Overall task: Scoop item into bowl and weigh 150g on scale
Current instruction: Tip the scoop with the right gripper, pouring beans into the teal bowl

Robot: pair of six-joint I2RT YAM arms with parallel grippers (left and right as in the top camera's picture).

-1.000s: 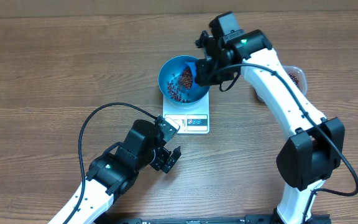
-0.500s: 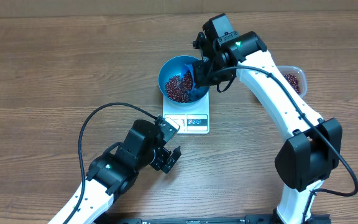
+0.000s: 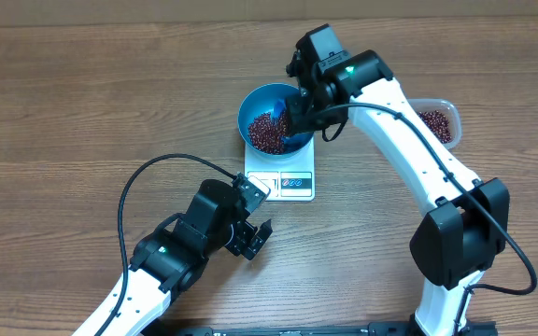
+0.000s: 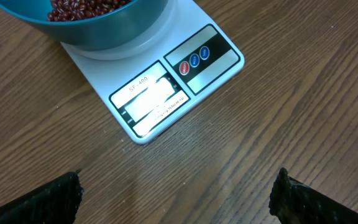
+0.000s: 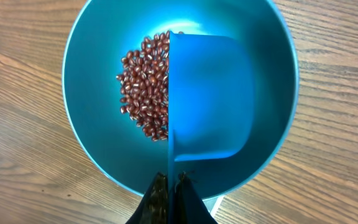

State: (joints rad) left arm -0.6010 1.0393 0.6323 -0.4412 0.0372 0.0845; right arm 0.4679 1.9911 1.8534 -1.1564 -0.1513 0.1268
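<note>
The blue bowl [image 3: 258, 105] stands on the white scale [image 3: 283, 182] and holds a heap of red-brown beans [image 3: 267, 133]. My right gripper [image 3: 299, 110] hangs over the bowl's right side, shut on the thin handle of a small blue scoop [image 5: 210, 106]. The scoop is turned on its side inside the bowl [image 5: 92, 130], next to the beans [image 5: 145, 87]. My left gripper [image 3: 255, 238] rests open over bare wood in front of the scale [image 4: 166, 102], nothing between its fingers [image 4: 303, 202]. The left wrist view catches the bowl's wall [image 4: 114, 34].
A clear plastic tub [image 3: 439, 123] with more beans sits to the right of the bowl, partly behind the right arm. A black cable [image 3: 148, 182] loops across the table left of the scale. Bare wooden table lies on the left and front right.
The right arm shifted slightly left and the scoop rolled over; its beans have dropped into the bowl and the heap grew. The tub shows more. The left arm stayed still.
</note>
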